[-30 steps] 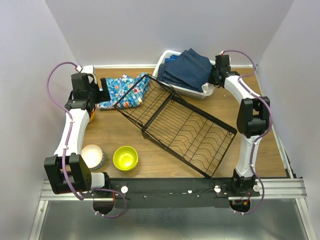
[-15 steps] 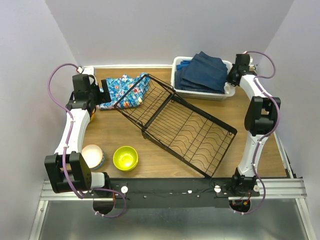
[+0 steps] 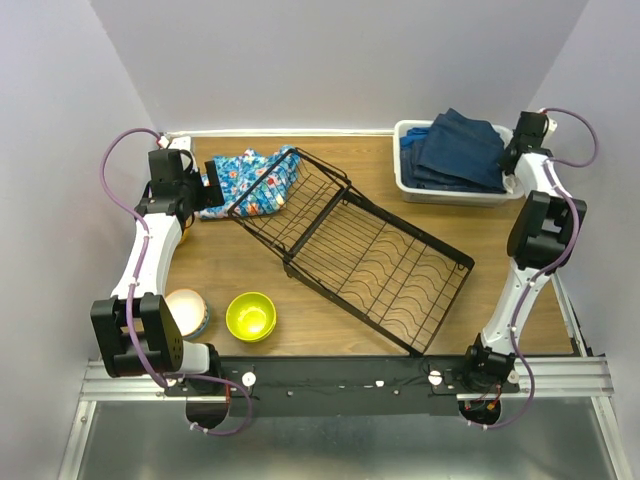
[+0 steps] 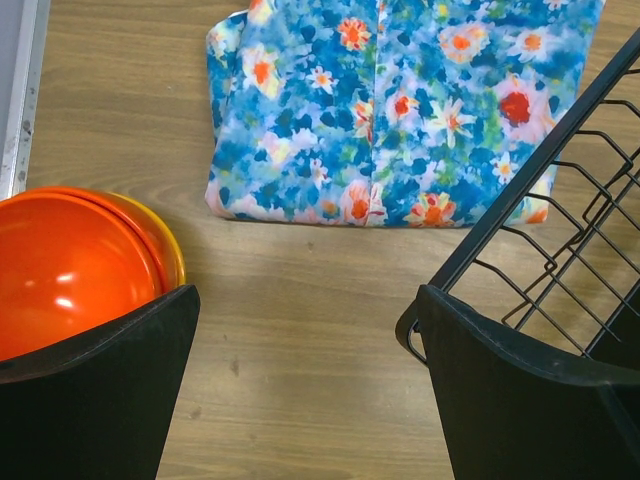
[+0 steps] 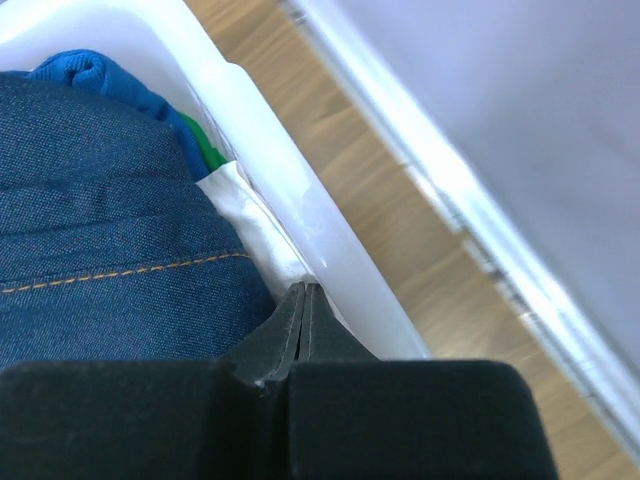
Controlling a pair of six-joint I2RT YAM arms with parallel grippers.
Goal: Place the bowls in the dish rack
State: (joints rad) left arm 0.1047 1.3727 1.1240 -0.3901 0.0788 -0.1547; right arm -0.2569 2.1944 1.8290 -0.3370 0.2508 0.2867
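Observation:
The black wire dish rack (image 3: 350, 250) lies slanted across the middle of the table, and its corner shows in the left wrist view (image 4: 560, 200). A lime-green bowl (image 3: 250, 315) and a pale pink bowl nested in a blue one (image 3: 186, 310) sit at the front left. A red-orange bowl nested in a yellow-orange one (image 4: 70, 265) sits at the left edge. My left gripper (image 4: 305, 300) is open and empty over bare wood between those bowls and the rack corner. My right gripper (image 5: 303, 290) is shut just inside the rim of the white basket (image 5: 290, 190) at the back right.
The white basket (image 3: 450, 195) holds folded dark blue clothes (image 3: 465, 145) near the right wall. A blue floral cloth (image 3: 250, 180) lies at the back left, partly under the rack's hinged end. White walls enclose the table on three sides.
My right gripper has dragged the white basket of clothes from the back middle to the back right corner. The left arm has barely moved.

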